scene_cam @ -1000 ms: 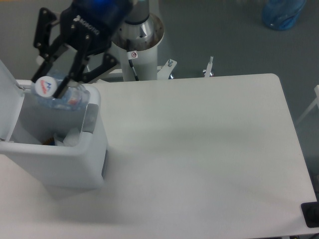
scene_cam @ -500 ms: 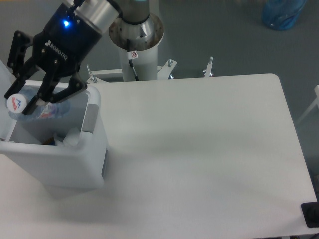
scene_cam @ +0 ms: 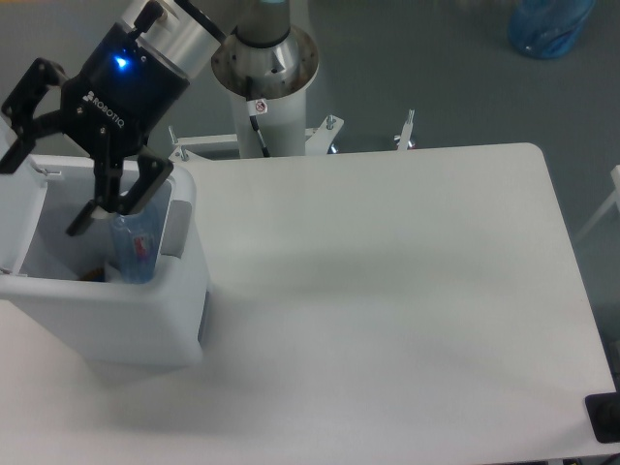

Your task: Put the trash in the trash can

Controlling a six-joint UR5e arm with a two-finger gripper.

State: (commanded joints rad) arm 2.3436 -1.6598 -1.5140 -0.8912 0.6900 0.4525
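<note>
The trash can (scene_cam: 126,315) stands on the table's left side, its lid (scene_cam: 12,208) swung open to the left and a grey panel (scene_cam: 175,229) on its right rim. The clear crushed bottle (scene_cam: 136,248) with red print stands nearly upright inside the can, against the right wall. My gripper (scene_cam: 44,192) hangs over the can's opening with its jaws spread wide and nothing between them. The bottle sits just below and right of the right finger (scene_cam: 95,203), apart from it. I cannot make out the white cardboard scrap; only a small brown patch shows at the can's bottom.
The white table (scene_cam: 387,291) stretches to the right of the can. The arm's pedestal (scene_cam: 263,73) stands behind the table's back edge. A blue bag (scene_cam: 547,24) lies on the floor at the far right. A black object (scene_cam: 604,417) sits at the table's lower right corner.
The gripper carried the bottle left over the can, then opened. The bottle dropped out of the jaws and now stands inside the can.
</note>
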